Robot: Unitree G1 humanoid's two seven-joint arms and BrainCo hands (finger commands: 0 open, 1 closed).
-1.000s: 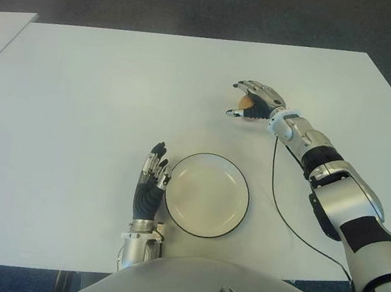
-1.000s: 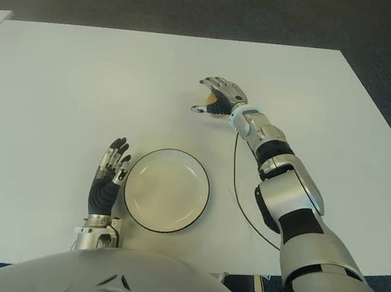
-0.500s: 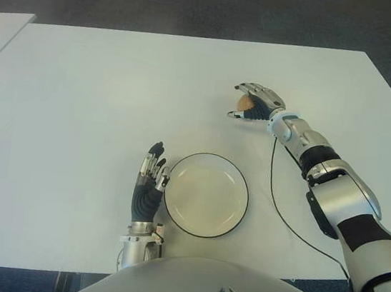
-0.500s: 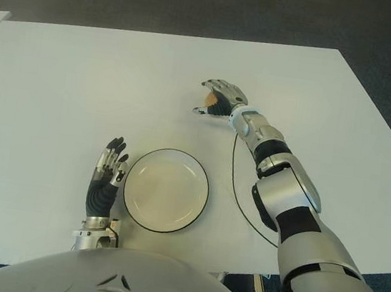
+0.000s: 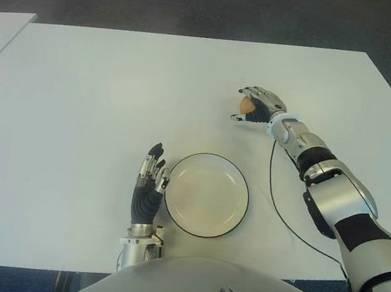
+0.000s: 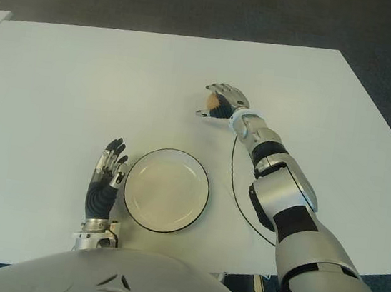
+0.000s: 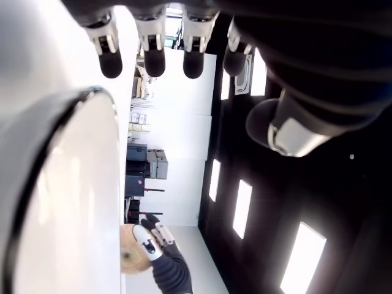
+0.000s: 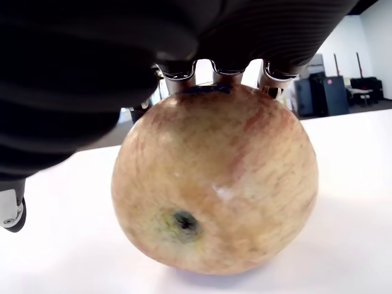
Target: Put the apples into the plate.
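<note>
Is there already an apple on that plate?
No, the plate is bare; the only apple in view sits under the right hand farther out on the table.

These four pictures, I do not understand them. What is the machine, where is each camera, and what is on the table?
It is a humanoid robot with two arms and fingered hands. The two wide pictures come from cameras in its head, looking down at a white table. The two close pictures come from cameras on its wrists. An empty white plate with a dark rim lies near the robot. The left hand shows just to the plate's left, fingers open, holding nothing. The right hand reaches farther out and curls over an apple. In the right wrist view the apple appears to sit on the table under the fingers.
</note>
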